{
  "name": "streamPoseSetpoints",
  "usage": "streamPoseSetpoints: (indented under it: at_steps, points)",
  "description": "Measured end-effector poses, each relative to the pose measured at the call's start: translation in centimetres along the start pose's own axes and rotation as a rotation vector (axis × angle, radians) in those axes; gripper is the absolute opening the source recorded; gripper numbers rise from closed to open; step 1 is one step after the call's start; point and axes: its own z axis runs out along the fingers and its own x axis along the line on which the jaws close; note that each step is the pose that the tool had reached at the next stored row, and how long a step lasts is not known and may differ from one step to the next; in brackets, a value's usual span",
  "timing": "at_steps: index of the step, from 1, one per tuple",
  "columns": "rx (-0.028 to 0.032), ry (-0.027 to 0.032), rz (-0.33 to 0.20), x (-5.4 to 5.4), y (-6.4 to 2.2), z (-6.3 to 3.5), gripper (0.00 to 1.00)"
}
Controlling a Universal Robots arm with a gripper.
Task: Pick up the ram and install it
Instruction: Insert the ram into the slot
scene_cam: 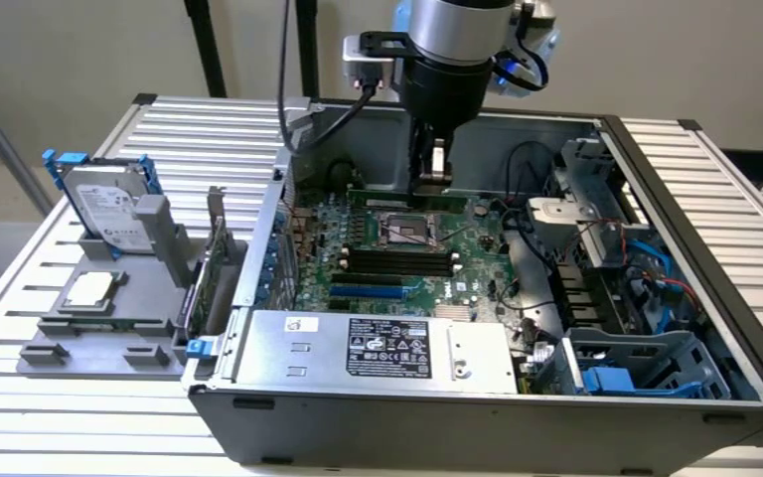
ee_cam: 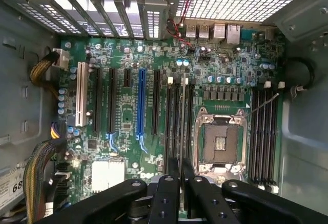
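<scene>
Gripping ram [scene_cam: 388,199] by its upper edge, gripper [ee_cam: 181,166] clamped | likely light, stiff, fragile | hold edges, not chips

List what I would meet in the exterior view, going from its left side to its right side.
hard drive → upright expansion card → ram, held in the gripper above the motherboard → grey drive cage

The arm [scene_cam: 459,30] is a silver cylinder with a blue cap [scene_cam: 528,68] and black cables [scene_cam: 285,70]. The gripper [scene_cam: 432,181] is black, with screw-holed fingers [ee_cam: 165,198].
</scene>
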Motion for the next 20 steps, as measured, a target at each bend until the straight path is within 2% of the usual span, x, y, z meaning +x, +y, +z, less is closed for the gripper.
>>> streamPoseSetpoints:
  at_steps: [8,17,20]
  points:
    - [0.0009,0.0178,0.001,0.1,-0.06,1.22,0.14]
    - [0.0093,0.0297,0.012,0.1,-0.11,2.44,0.14]
    - [0.0126,0.0427,0.02,0.1,-0.13,2.68,0.14]
